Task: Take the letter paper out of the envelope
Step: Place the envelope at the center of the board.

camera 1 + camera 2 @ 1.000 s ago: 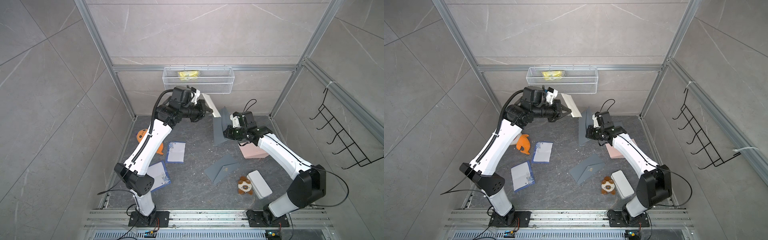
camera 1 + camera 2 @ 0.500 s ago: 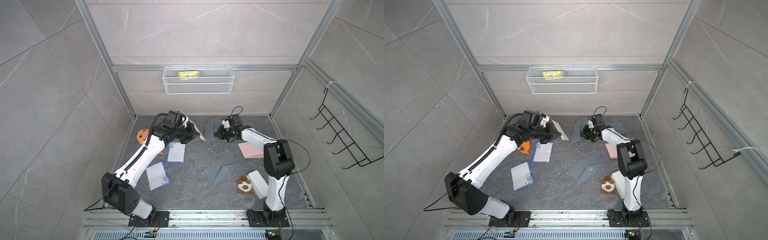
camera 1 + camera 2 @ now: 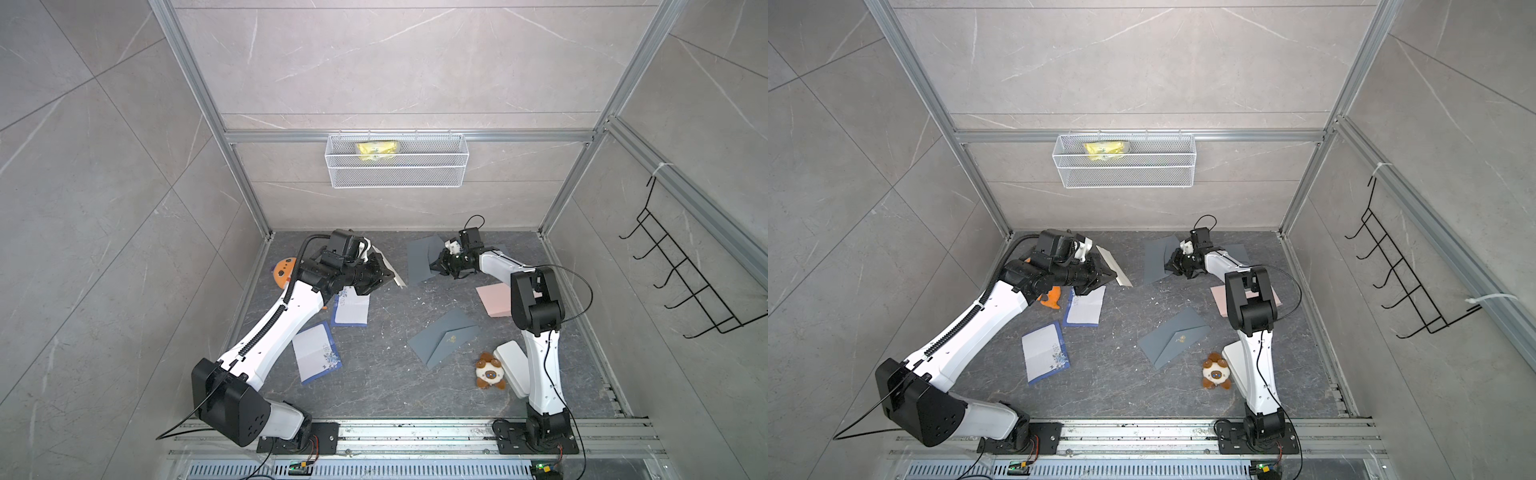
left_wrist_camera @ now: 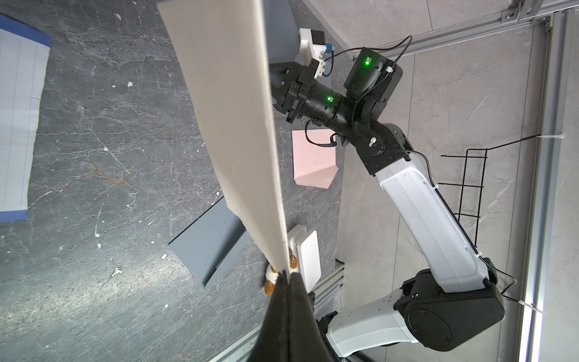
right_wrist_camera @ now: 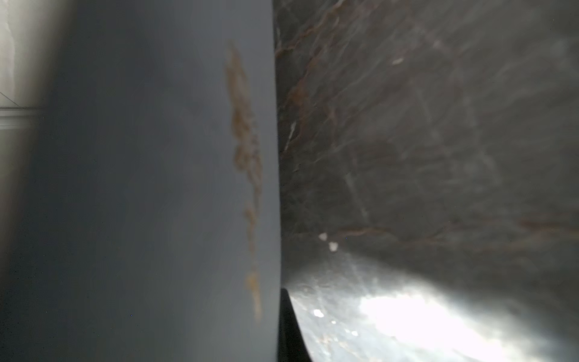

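The letter paper (image 4: 232,109) and envelope (image 3: 422,262) are now brought down from mid-air toward the worktop (image 3: 374,374). The paper is clamped in the left end effector (image 4: 285,279), apart from the envelope, which is gripped by the right end effector (image 3: 436,266); extraction is judged complete.

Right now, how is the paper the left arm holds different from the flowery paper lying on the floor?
The held paper is plain cream, no print showing; the flowery paper is white with lines, a blue edge and blue flowers. The held paper is pinched in the shut left gripper, lifted and tilted; the flowery paper lies flat on the floor with no gripper on it. Both are loose sheets of paper.
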You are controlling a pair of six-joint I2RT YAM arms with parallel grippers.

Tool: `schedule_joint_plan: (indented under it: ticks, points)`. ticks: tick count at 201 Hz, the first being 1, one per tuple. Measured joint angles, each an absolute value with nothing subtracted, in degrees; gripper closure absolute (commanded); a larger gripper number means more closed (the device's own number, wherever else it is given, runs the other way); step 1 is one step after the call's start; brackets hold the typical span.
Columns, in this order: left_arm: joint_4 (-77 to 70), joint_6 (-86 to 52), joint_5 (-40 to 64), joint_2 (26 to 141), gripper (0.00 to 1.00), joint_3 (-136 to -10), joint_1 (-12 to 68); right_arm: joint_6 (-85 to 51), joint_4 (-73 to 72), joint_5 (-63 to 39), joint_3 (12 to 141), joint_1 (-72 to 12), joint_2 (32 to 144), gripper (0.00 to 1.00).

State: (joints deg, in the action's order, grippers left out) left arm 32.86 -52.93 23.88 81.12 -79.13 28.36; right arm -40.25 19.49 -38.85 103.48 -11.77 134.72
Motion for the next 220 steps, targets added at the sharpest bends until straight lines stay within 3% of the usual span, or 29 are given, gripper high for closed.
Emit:
schedule_joint_plan:
  ticks: [112, 186, 220]
  points:
    - [32.9, -52.8, 24.6, 84.8, 1.0, -82.7, 28.4, -28.8, 33.7, -34.1, 106.1, -9.9, 135.4, 0.65]
    - [33.0, -52.7, 25.3, 85.0, 1.0, -83.0, 28.4, -25.7, 40.4, -26.9, 109.8, -9.9, 131.6, 0.64]
    - [33.3, -52.7, 26.3, 87.3, 1.0, -85.7, 28.4, -29.3, 38.2, -23.9, 103.4, -10.0, 120.7, 0.62]
